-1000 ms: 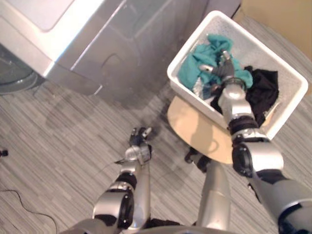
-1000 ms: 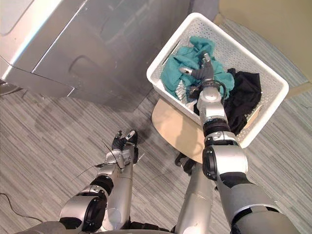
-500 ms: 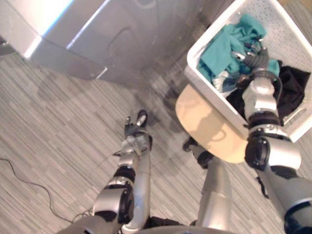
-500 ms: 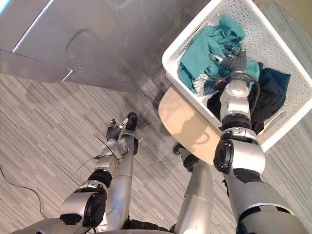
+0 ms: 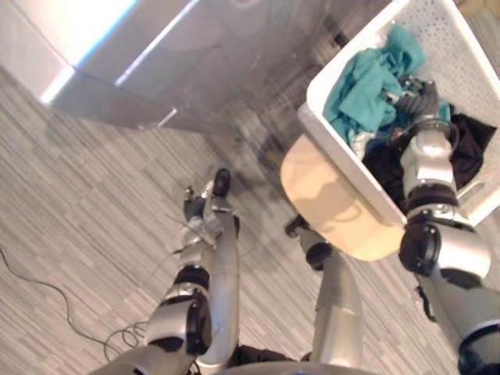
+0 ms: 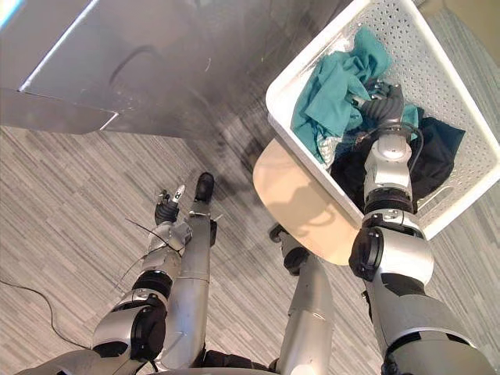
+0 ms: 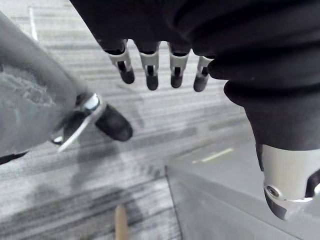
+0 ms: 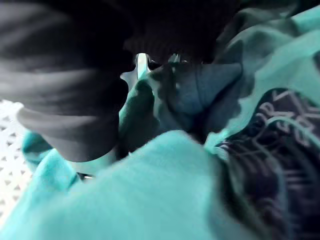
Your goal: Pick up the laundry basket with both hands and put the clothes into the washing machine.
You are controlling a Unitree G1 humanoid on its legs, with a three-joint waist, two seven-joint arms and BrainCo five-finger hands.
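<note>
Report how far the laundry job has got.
Done: nothing visible yet. In hand: the right robot hand is down on the teal garment in the laundry basket, which sits on a round tan surface; the left robot hand hangs open over the floor. Left: moving the teal garment and the black garment into the washing machine.

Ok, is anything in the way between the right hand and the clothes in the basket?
Nothing visible. The right hand is down in the teal cloth inside the white basket, touching it, with black cloth beside it. The left hand hangs open over the floor, away from the basket.
</note>
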